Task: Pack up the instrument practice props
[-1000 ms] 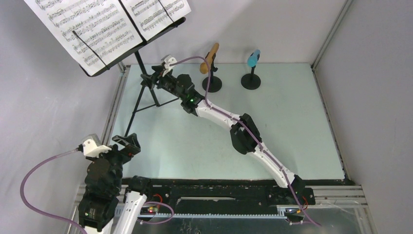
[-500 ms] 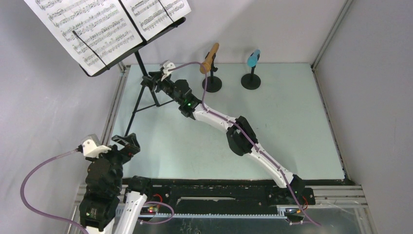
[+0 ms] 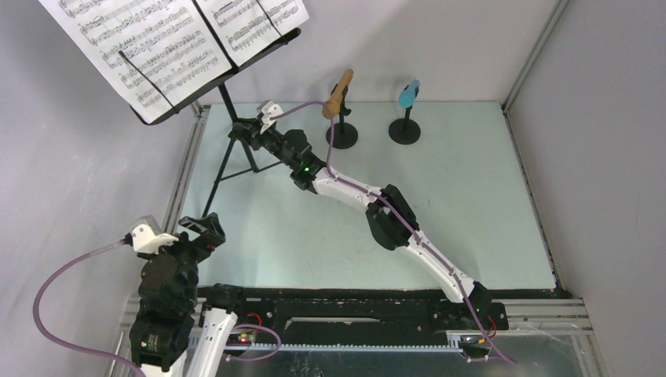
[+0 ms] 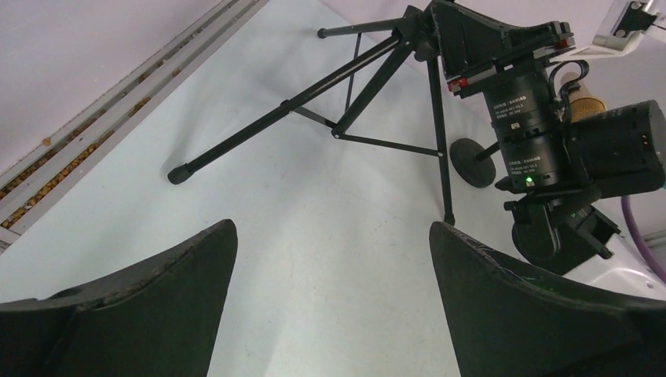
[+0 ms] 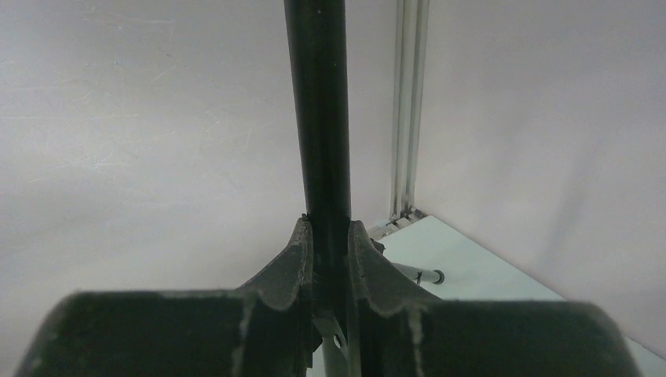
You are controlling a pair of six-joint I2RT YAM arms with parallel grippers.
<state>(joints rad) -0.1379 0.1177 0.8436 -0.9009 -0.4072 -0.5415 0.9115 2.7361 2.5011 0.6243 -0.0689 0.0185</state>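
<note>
One black tripod music rack (image 3: 228,102) at the far-left corner of the table (image 3: 440,204), two white sheet-music pages (image 3: 157,39) on its desk. Pole pinched between the closed fingers of the right claw (image 5: 330,236). Along the far edge, two short black round-based holders: left holder (image 3: 342,135) with one tan microphone (image 3: 339,93), right holder (image 3: 404,129) with one light-blue microphone (image 3: 408,93). At the near edge, left claw (image 4: 330,290) spread wide, gripping nothing.

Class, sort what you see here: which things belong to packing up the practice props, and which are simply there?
Part of the job: music stand, sheet music, tan microphone, blue microphone, round-based holders, right gripper clamped on the stand's pole.

Simply there: table, purple cables, grey walls.
</note>
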